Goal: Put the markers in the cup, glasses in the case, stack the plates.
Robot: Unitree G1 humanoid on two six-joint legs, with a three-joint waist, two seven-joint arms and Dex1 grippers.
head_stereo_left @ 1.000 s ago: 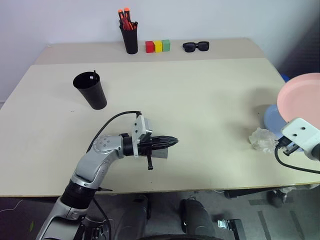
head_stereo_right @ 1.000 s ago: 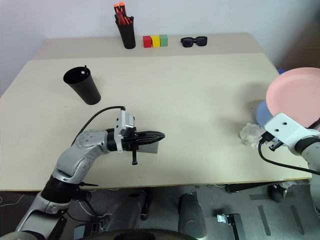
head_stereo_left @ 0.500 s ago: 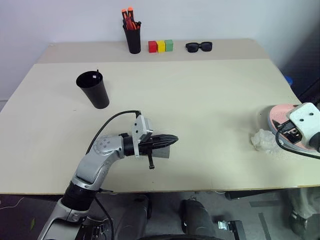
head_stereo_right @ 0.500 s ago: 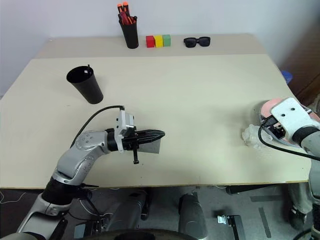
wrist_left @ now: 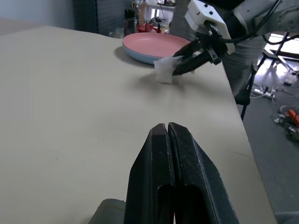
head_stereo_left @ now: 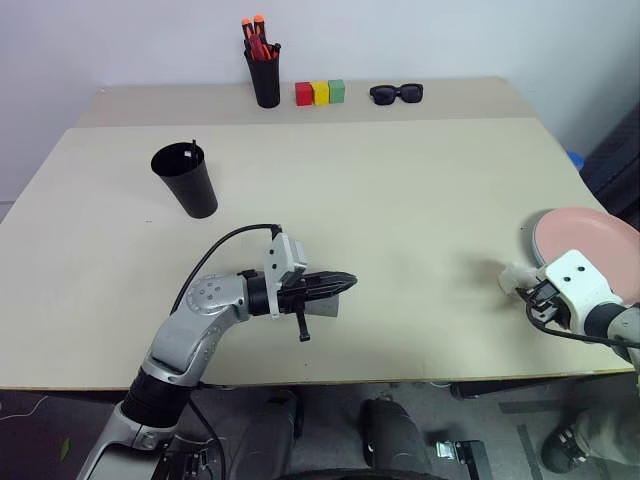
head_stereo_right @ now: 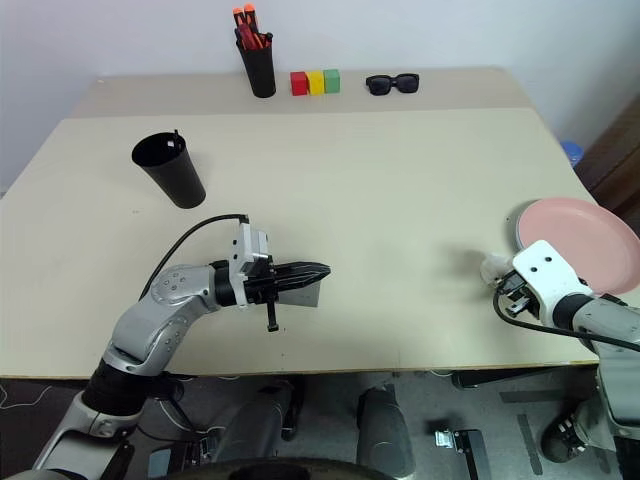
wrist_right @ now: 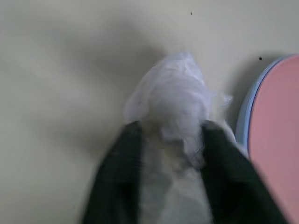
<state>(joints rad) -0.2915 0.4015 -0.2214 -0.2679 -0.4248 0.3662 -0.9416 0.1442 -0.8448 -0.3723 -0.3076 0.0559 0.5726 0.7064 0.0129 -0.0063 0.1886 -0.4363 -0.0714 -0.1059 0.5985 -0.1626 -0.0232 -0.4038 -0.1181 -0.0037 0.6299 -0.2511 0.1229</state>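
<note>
**Pink plate on blue, right gripper pinching a tissue wad**

The pink plate lies stacked on the light blue plate at the table's right edge, with only a thin blue rim showing beneath it. Just beside the stack, the right gripper has its two black fingers clamped on a crumpled white tissue wad that rests on the tabletop. The left gripper hovers level near the front middle of the beige table, fingers pressed together on nothing, above a small grey case. The wide black cup stands well off to the left. Along the back edge are a black pen holder of orange-capped markers, red, yellow and green blocks, and black sunglasses.
</note>
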